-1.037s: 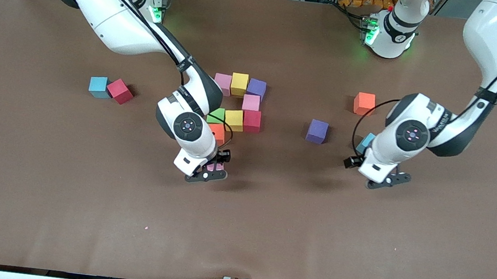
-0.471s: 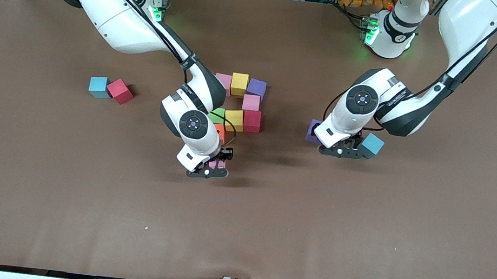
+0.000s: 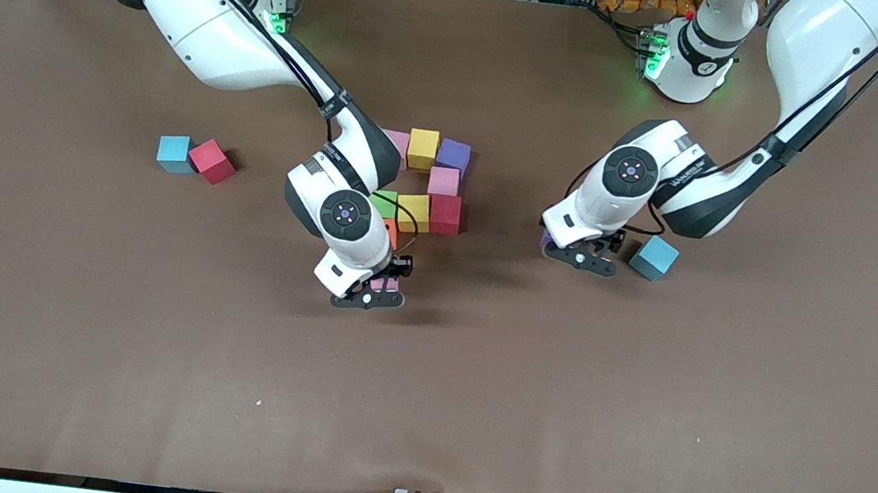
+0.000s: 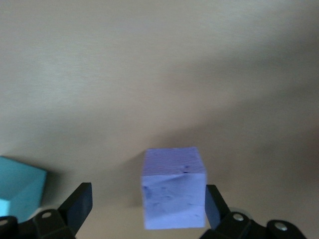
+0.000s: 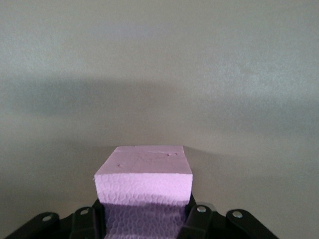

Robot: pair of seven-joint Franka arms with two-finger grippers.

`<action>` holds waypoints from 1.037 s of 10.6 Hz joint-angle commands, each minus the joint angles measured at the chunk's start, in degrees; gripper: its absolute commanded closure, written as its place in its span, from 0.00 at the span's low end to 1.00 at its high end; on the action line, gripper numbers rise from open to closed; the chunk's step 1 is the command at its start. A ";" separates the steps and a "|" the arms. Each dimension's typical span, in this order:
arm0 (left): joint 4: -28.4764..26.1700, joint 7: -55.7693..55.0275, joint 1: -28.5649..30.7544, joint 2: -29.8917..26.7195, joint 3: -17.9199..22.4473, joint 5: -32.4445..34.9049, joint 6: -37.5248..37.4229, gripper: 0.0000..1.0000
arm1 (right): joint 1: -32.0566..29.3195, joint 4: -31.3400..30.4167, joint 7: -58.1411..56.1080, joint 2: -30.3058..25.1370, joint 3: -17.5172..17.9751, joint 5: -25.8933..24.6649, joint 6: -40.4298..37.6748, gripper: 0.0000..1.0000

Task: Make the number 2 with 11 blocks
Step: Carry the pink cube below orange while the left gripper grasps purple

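- Brown table point(image 3: 147, 345) holds the unfinished number 2 point(image 3: 423, 187) near its middle.
- Right gripper point(image 3: 369, 295), clamped on a pink block point(image 5: 144, 186), should lower squarely just nearer the camera than the orange cube point(image 3: 390, 231).
- Left gripper point(image 3: 586, 259) hangs wide open around the purple block point(image 4: 173, 186); its wrist view shows this best.
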 commanded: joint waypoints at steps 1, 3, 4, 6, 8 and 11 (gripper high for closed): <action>-0.34 -0.37 -0.98 0.80 -0.36 0.97 0.83 0.00 | 0.13 -4.86 1.60 -2.96 -0.24 0.32 -0.47 0.78; -0.34 -0.46 -0.98 2.56 -0.27 1.23 0.92 0.00 | 0.30 -5.13 1.78 -2.88 -0.15 0.32 -0.12 0.77; -0.34 -0.46 -0.98 3.78 -0.19 2.19 1.01 0.00 | 0.21 -5.13 1.78 -2.79 -0.15 0.32 -0.03 0.77; -0.34 -0.55 -0.98 5.11 -0.10 3.60 1.10 0.00 | 0.30 -5.22 1.78 -2.79 -0.15 0.32 0.06 0.68; -0.34 -0.55 -0.98 5.99 -0.01 3.78 1.10 0.00 | 0.30 -5.22 3.35 -2.70 -0.15 0.50 0.32 0.18; -0.34 -0.55 -2.03 7.05 2.44 3.78 1.10 0.00 | -0.05 -5.04 5.74 -2.96 0.03 1.03 0.76 0.00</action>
